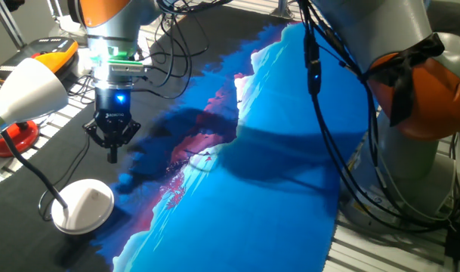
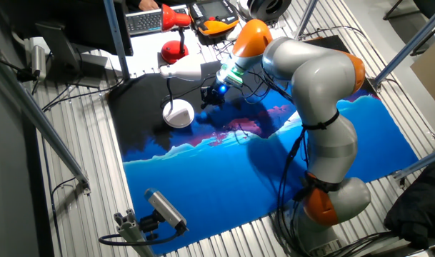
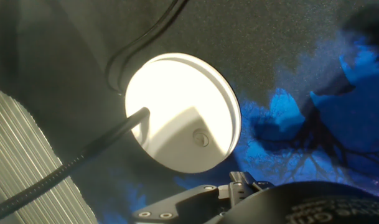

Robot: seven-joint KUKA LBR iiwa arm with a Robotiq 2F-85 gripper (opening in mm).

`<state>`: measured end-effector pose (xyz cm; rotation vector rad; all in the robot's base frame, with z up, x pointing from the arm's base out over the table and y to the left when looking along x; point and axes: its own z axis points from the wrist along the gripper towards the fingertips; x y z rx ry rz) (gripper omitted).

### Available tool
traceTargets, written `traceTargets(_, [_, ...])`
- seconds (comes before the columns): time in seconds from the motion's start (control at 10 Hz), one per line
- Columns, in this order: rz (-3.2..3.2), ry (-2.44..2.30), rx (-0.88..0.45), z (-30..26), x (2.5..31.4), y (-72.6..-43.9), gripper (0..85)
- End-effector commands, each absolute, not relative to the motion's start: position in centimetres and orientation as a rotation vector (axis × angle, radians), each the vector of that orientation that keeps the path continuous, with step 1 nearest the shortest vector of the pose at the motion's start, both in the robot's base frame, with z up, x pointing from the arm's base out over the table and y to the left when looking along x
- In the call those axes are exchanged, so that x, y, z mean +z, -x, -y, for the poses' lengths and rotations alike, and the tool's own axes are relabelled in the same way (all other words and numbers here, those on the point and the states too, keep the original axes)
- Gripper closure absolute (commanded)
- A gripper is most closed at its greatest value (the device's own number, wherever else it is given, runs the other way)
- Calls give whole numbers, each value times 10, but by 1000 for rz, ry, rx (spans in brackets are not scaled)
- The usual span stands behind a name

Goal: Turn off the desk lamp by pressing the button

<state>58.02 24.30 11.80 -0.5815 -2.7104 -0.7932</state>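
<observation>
The desk lamp has a white cone shade (image 1: 26, 89), a thin black neck (image 1: 33, 170) and a round white dome base (image 1: 84, 205) on the black part of the cloth. In the hand view the base (image 3: 170, 99) is brightly lit, and the button (image 3: 201, 138) shows as a small grey ring near its lower edge. My gripper (image 1: 112, 155) hangs above the cloth, a short way from the base and apart from it. Its black fingers meet in one tip, shut on nothing. From the other side, the gripper (image 2: 205, 100) sits just right of the base (image 2: 178, 114).
A red lamp (image 2: 176, 18) with a red round base (image 1: 14, 136) stands behind the white one. An orange-black device (image 1: 56, 53) and loose cables (image 1: 169, 53) lie at the back. A blue printed cloth (image 1: 290, 151) covers the table. A camera on a stand (image 2: 163, 208) sits near the front.
</observation>
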Motion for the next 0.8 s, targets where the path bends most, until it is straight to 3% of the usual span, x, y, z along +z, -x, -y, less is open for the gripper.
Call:
traceTargets(0.0, [2708, 593, -797, -243, 118, -580, 850])
traceTargets(0.7, [2727, 670, -828, -266, 100, -581, 850])
